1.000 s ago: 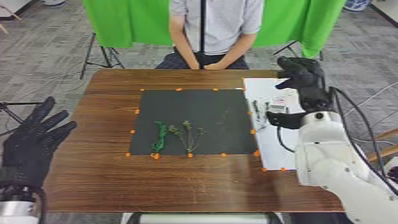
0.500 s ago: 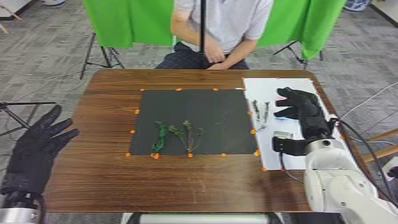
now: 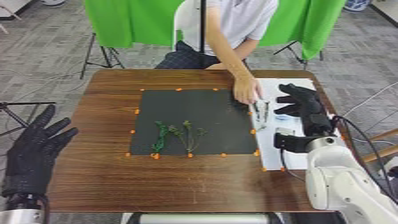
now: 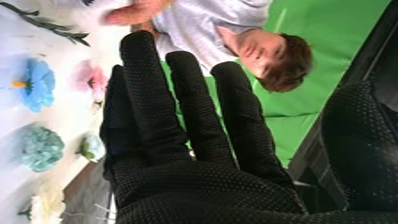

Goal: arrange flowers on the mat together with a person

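Head view: a green stem [image 3: 160, 137] is laid on the near left part of the dark mat [image 3: 195, 107], its long axis set nearly straight from near to far. Just to its right, a sprig [image 3: 189, 137] is lined up much the same way, its leafy heads pointed to the far side and its bare stalk to the near edge. More stems [image 3: 262, 114] are laid on the white sheet [image 3: 276, 160], right of the mat, with the person's hand [image 3: 246, 91] placed at their far end. Over that sheet the right hand [image 3: 311, 112] is held open, with nothing gripped; beyond the left table edge the left hand [image 3: 31, 152] is held open and empty too. In the right wrist view, a blue flower [image 4: 37, 85] can be seen. Greenery appears to be the step in hand; next, the person's pick should be waited for, and the fingers kept clear.
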Available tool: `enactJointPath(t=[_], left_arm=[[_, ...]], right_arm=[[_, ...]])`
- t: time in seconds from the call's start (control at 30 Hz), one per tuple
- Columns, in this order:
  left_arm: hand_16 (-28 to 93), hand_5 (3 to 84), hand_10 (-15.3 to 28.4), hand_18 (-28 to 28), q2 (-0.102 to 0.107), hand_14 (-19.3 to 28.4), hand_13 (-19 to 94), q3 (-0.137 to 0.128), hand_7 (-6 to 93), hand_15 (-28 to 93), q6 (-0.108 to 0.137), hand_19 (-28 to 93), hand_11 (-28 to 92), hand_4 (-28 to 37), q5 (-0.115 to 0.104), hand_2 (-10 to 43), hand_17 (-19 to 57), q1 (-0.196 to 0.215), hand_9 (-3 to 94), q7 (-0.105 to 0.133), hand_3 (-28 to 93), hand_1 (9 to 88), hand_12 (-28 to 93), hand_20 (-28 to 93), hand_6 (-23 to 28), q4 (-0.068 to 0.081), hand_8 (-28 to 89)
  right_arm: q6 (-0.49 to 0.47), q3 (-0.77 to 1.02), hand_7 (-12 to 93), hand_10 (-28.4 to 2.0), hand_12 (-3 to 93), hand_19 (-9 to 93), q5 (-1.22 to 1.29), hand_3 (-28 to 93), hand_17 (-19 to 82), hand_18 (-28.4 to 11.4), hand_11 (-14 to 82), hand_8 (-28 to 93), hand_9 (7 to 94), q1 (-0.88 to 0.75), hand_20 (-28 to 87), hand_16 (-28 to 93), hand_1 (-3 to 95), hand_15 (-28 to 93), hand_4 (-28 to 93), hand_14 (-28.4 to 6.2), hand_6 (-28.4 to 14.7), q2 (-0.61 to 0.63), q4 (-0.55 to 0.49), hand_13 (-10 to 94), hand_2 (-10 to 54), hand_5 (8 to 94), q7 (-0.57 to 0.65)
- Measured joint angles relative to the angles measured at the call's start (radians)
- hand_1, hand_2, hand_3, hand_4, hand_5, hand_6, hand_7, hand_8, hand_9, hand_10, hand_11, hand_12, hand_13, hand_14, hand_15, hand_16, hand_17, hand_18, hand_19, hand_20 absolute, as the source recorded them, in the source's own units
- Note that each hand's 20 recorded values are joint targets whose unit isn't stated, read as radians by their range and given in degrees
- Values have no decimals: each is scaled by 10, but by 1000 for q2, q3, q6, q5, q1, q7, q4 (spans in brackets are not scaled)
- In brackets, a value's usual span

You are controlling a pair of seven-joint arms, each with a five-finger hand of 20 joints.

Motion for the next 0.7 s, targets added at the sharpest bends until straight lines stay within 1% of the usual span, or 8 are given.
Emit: enactJointPath(t=[0.07, 0.1, 0.17, 0.3, 0.47, 0.6, 0.7], left_arm=[[-40, 295, 149, 188, 1, 217, 204, 4, 94, 427, -2, 383, 178, -283, -19, 70, -83, -5, 300, 9, 749, 174, 124, 164, 29, 2, -83], [-41, 294, 149, 188, 1, 217, 205, 6, 94, 427, -2, 382, 178, -283, -24, 70, -82, -9, 300, 9, 749, 175, 124, 164, 29, 3, -83], [-42, 294, 149, 188, -1, 217, 205, 9, 94, 427, -3, 382, 179, -283, -25, 70, -82, -19, 300, 4, 750, 174, 123, 163, 30, 5, -83], [-43, 293, 149, 187, -9, 217, 204, 10, 95, 427, -5, 381, 180, -283, -18, 70, -83, -36, 300, -14, 750, 175, 122, 160, 30, 6, -83], [-43, 292, 149, 186, -10, 216, 204, 10, 96, 426, -5, 377, 181, -283, -13, 71, -85, -41, 301, -27, 750, 176, 121, 158, 31, 6, -83], [-43, 292, 149, 185, -9, 216, 204, 10, 97, 426, -5, 376, 180, -283, -15, 72, -86, -41, 300, -26, 749, 178, 120, 158, 31, 6, -84], [-43, 291, 149, 185, 1, 216, 204, 15, 98, 426, -3, 377, 180, -283, -22, 71, -86, -36, 300, -15, 751, 178, 121, 158, 31, 6, -84]], right_arm=[[1, -2, 133, -211, 140, 572, 6, 736, 113, -274, 146, -116, 540, 9, 122, 96, 156, 469, -238, -230, -44, -2, 1, 474, 93, 504, 0], [2, -4, 133, -211, 140, 572, 6, 737, 113, -274, 146, -116, 540, 14, 123, 96, 156, 469, -238, -230, -44, -3, 1, 474, 93, 504, 0], [4, -8, 134, -211, 140, 572, 6, 737, 114, -274, 146, -116, 541, 24, 124, 96, 156, 469, -238, -230, -43, -5, 1, 475, 93, 505, 3], [9, -18, 135, -211, 140, 574, -3, 738, 116, -276, 148, -117, 544, 40, 126, 96, 156, 471, -238, -228, -43, -8, 2, 478, 93, 507, 15], [17, -36, 135, -211, 140, 574, -39, 738, 116, -276, 148, -117, 547, 61, 129, 96, 157, 472, -237, -228, -43, -11, 3, 479, 93, 507, 45], [18, -39, 135, -212, 140, 574, -50, 738, 118, -277, 149, -117, 549, 66, 130, 96, 158, 473, -237, -228, -43, -13, 3, 480, 92, 507, 56], [19, -39, 135, -213, 140, 575, -51, 738, 118, -278, 149, -117, 550, 66, 131, 96, 159, 473, -237, -228, -44, -13, 3, 480, 92, 508, 59]])
